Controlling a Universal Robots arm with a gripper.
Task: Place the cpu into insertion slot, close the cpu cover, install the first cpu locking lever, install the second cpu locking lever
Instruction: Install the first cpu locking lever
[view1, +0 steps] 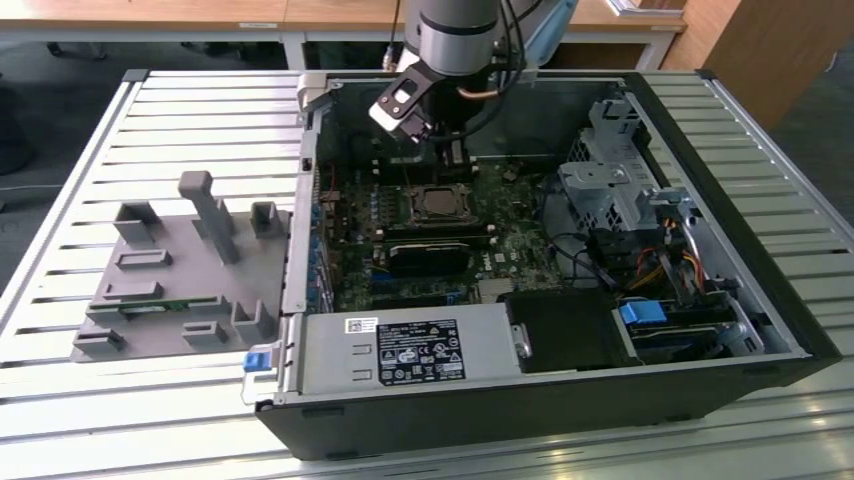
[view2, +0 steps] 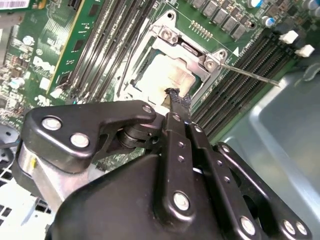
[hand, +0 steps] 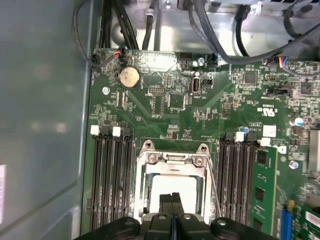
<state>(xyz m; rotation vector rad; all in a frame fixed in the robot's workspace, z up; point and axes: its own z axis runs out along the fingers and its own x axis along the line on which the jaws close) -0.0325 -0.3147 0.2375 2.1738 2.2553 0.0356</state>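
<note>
The cpu (hand: 172, 184) (view2: 162, 72) lies flat in the socket on the green board, its silver-grey top showing through the window of the cpu cover (hand: 146, 170) (view2: 172, 37). The cover looks lowered over it. A thin metal locking lever (hand: 215, 187) (view2: 250, 75) runs along one side of the socket and stands out from it in the second wrist view. My gripper (hand: 171, 200) (view2: 175, 95) (view1: 454, 160) hangs just above the socket (view1: 438, 203) with its black fingers pressed together, shut and holding nothing.
Memory slots (hand: 110, 180) flank the socket, with a green memory module (hand: 262, 185) on one side. Cables (hand: 220, 30) cross the case wall beyond the board. A grey fixture tray (view1: 174, 270) sits on the exterior view's left; the power supply (view1: 400, 350) and drive cage (view1: 607, 190) crowd the case.
</note>
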